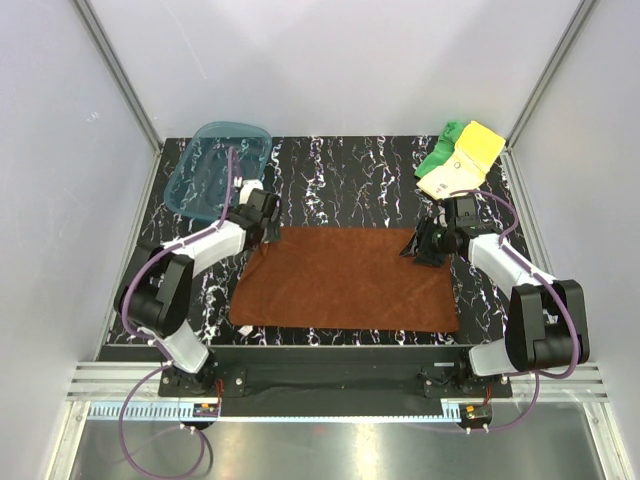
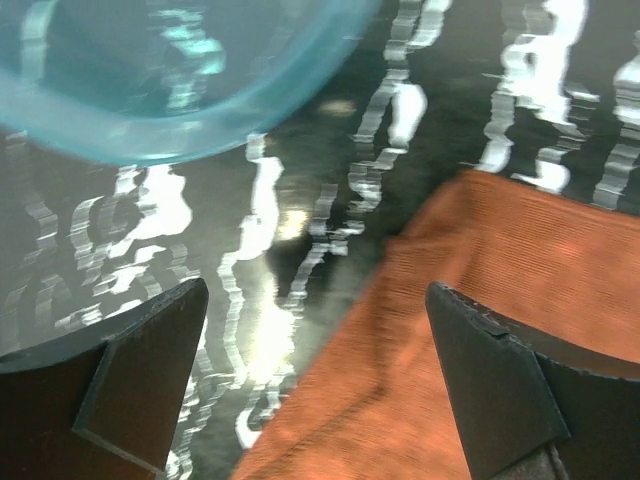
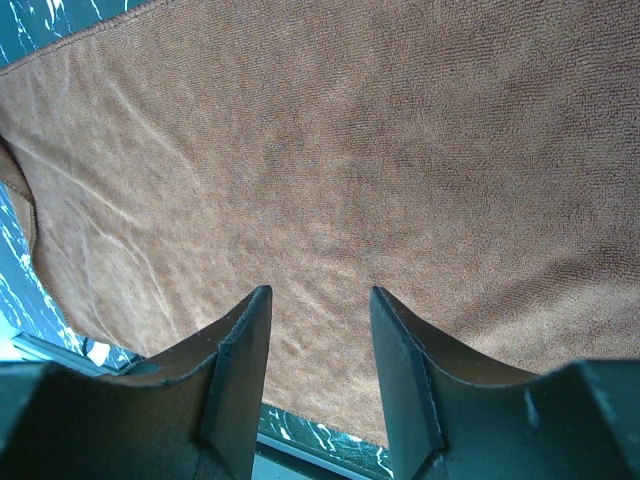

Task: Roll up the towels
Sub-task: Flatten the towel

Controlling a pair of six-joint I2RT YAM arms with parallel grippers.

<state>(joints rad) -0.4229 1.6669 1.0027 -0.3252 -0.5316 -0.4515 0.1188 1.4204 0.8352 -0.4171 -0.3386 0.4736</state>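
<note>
The rust-brown towel [image 1: 345, 279] lies spread flat in the middle of the black marble table. My left gripper [image 1: 262, 222] is open over the towel's far left corner [image 2: 480, 300], its fingers [image 2: 130, 370] wide apart. My right gripper [image 1: 425, 245] is open over the towel's far right corner, with the brown cloth [image 3: 330, 170] filling its view and its fingertips [image 3: 250, 330] a little apart. The pale yellow towel [image 1: 460, 170] and the bright green towel [image 1: 440, 152] lie piled at the far right corner.
A translucent teal tray [image 1: 215, 168] stands at the far left, just beyond my left gripper, and shows in the left wrist view [image 2: 150, 80]. White walls and metal posts close in the table on three sides.
</note>
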